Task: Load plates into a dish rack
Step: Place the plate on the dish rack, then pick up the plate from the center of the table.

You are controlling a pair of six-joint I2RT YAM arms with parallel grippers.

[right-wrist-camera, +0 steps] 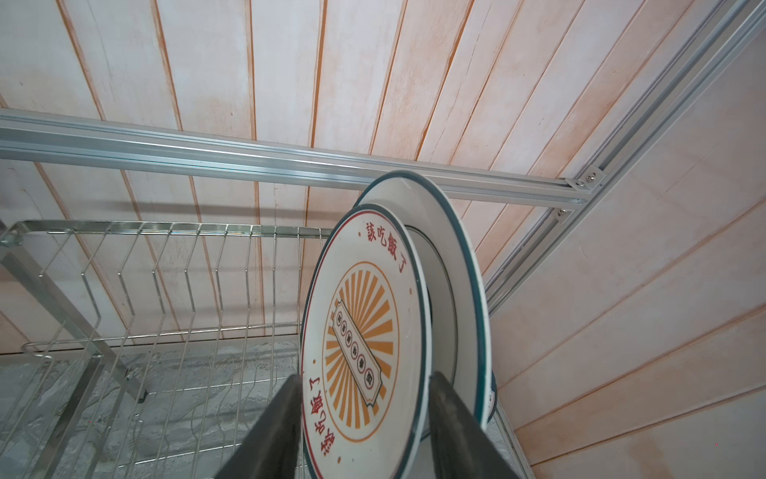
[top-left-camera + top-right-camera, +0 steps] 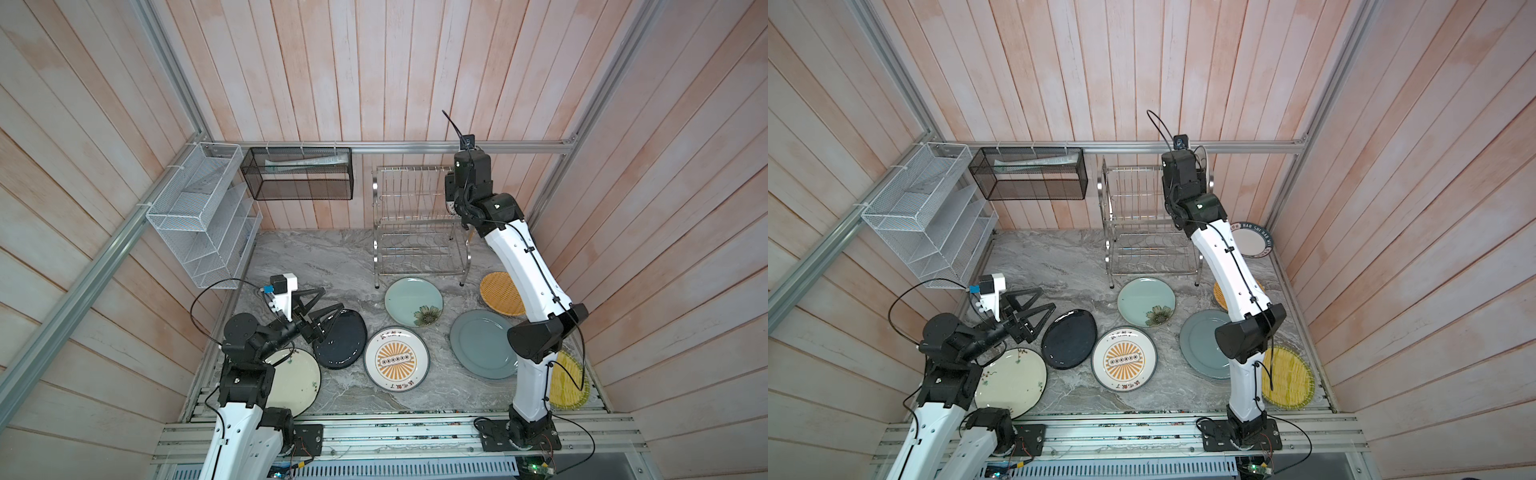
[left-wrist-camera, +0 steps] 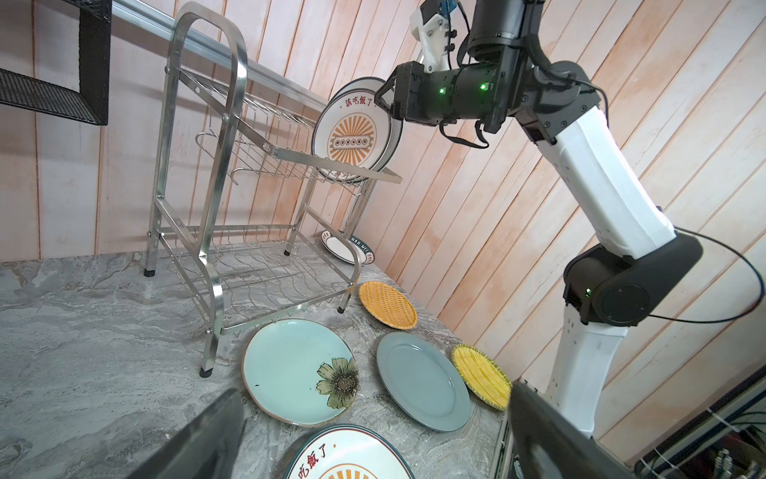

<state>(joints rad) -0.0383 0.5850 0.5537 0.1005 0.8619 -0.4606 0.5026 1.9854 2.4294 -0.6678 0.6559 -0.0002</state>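
The steel dish rack (image 2: 415,220) stands at the back. In its top tier, at the right end, a sunburst plate (image 1: 364,331) stands on edge against a white teal-rimmed plate (image 1: 460,273). My right gripper (image 1: 364,377) is open, one finger on each side of the sunburst plate's rim. On the table lie the flower plate (image 2: 409,299), a second sunburst plate (image 2: 397,359), and the grey-blue (image 2: 482,349), black (image 2: 343,338), cream (image 2: 295,380), orange woven (image 2: 498,293) and yellow woven (image 2: 567,382) plates. My left gripper (image 2: 332,299) is wide open and empty above the black plate's far-left edge.
A white mesh organiser (image 2: 199,220) and a black mesh basket (image 2: 297,174) hang on the back-left walls. One more lettered white plate (image 2: 1252,241) lies on the table right of the rack, by the wall. Wooden walls close in three sides.
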